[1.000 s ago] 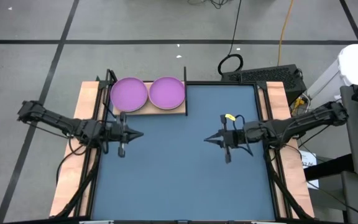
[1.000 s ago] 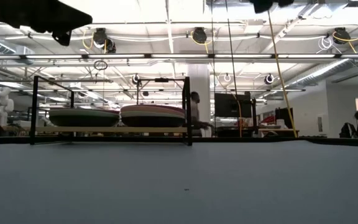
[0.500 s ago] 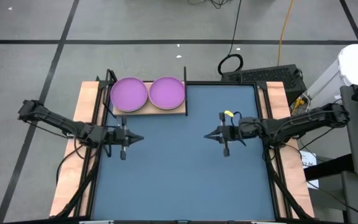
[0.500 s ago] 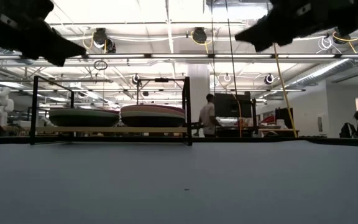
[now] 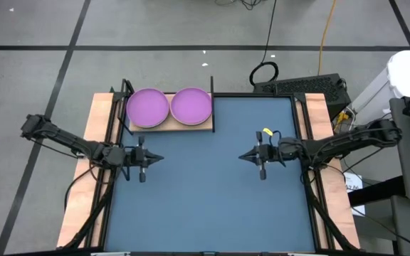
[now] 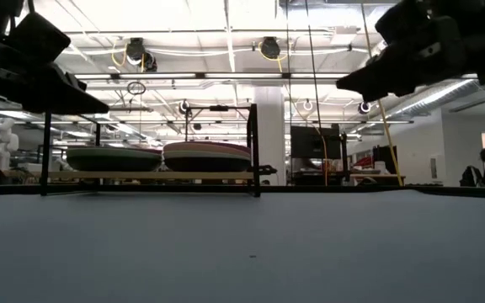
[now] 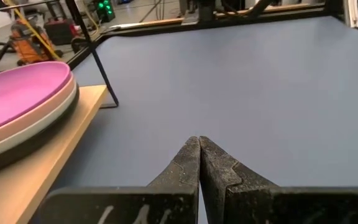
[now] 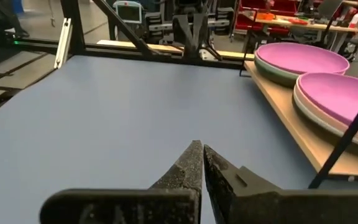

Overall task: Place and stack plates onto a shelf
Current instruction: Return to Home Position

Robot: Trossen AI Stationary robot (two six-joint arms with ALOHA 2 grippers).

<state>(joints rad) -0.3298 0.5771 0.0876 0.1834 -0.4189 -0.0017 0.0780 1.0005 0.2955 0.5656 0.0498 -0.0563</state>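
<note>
Since a second ago both arms have been coming lower into the low view, where they are now looming as large dark shapes in the upper corners. A person who was passing behind the shelf (image 5: 180, 128) is no longer showing there. The left gripper (image 5: 162, 158) is hanging over the left part of the blue-grey mat (image 5: 212, 203), just near of the shelf. The right gripper (image 5: 240, 156) is hanging over the right part, the two pointing at each other and well apart. The left gripper's fingers (image 7: 188, 163) and the right gripper's fingers (image 8: 188, 165) are pressing together on nothing. The plates (image 6: 112, 157) are lying in a left stack (image 5: 148, 108) and a right stack (image 5: 191, 105), side by side on the shelf at the mat's far left. From above only each stack's purple top plate is showing, the rest being hidden beneath. The low view is presenting both stacks edge-on as layered mounds, too dim for telling colours or number. The left wrist view is cutting one stack off at the frame edge, yet is revealing pale bands and a dark one under the purple. The right wrist view is showing both stacks, a thin black post (image 8: 347, 143) crossing the nearer.
</note>
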